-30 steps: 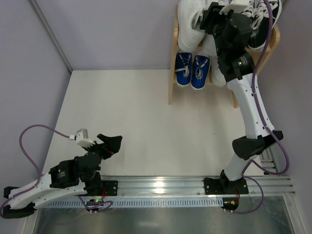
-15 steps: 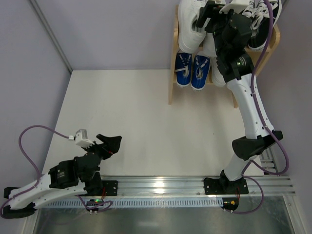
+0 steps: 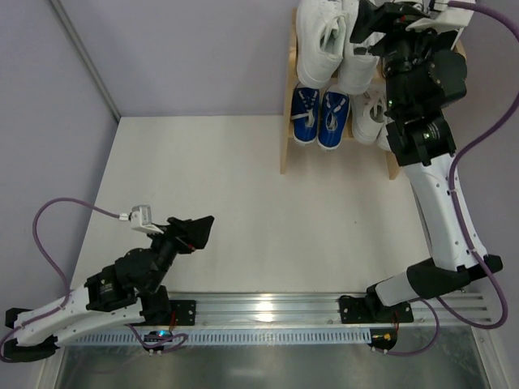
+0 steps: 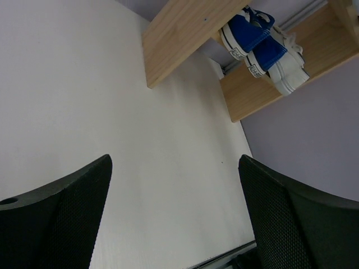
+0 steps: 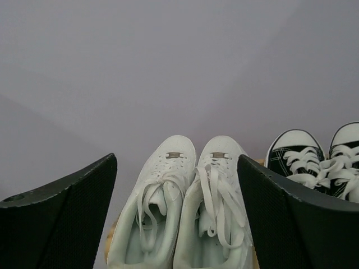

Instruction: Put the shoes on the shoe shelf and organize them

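Observation:
The wooden shoe shelf stands at the table's far right. A plain white leather pair sits side by side on its top tier, also in the right wrist view. The black canvas pair sits to their right; my right arm hides it from above. The blue pair and the smaller white lace-ups sit on the lower tier, both also in the left wrist view. My right gripper is open and empty above the white pair. My left gripper is open and empty over bare table.
A purple wall rises behind the shelf. A metal rail runs along the near edge with both arm bases on it. The white tabletop stretches between my left gripper and the shelf.
My right gripper has drawn back up and to the right off the white shoes, which now sit uncovered as a pair. My left gripper has shifted slightly forward and right.

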Tool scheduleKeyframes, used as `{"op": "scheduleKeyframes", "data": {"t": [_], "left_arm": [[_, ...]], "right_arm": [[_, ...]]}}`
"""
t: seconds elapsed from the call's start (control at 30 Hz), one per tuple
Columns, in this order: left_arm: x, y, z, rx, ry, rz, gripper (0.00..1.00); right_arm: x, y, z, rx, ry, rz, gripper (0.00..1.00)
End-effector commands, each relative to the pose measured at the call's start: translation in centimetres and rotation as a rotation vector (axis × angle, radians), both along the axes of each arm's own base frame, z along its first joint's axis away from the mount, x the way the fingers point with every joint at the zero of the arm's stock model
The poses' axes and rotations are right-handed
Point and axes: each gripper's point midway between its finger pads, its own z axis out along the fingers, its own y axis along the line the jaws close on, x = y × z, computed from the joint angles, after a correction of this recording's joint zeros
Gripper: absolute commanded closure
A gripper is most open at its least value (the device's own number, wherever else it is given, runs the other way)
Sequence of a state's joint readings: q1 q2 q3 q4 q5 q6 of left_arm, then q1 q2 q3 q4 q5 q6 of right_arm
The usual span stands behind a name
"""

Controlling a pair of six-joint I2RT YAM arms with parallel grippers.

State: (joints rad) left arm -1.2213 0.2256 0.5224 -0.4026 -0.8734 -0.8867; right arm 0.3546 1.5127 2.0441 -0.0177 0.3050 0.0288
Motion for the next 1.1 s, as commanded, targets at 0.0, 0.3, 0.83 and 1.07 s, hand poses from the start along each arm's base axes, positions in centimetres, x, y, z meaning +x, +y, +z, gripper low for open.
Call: {"op": "scheduleKeyframes", "data": {"t": [0.0,0.3,0.83,1.07], "left_arm": [[0.3,-2.0,6.1,-0.044,-0.164,-0.06,0.1],[3.7,-7.8,11.9,0.264,-0.274,-0.03,1.0],[10.6,-19.3,19.9,0.278,-0.488,-0.183,1.0],[13.2,-23.4,21.0,0.179,-0.526,-0.233,1.0]], "right_arm": [[-6.4,-2.7,5.3,0.092,-0.203,-0.019,0.12],[-7.8,-5.2,0.3,0.119,-0.101,-0.11,0.7],[-7.7,-3.6,-14.6,0.114,0.19,-0.008,0.96],[-7.7,-2.5,-17.9,0.108,0.251,0.047,0.96]]}}
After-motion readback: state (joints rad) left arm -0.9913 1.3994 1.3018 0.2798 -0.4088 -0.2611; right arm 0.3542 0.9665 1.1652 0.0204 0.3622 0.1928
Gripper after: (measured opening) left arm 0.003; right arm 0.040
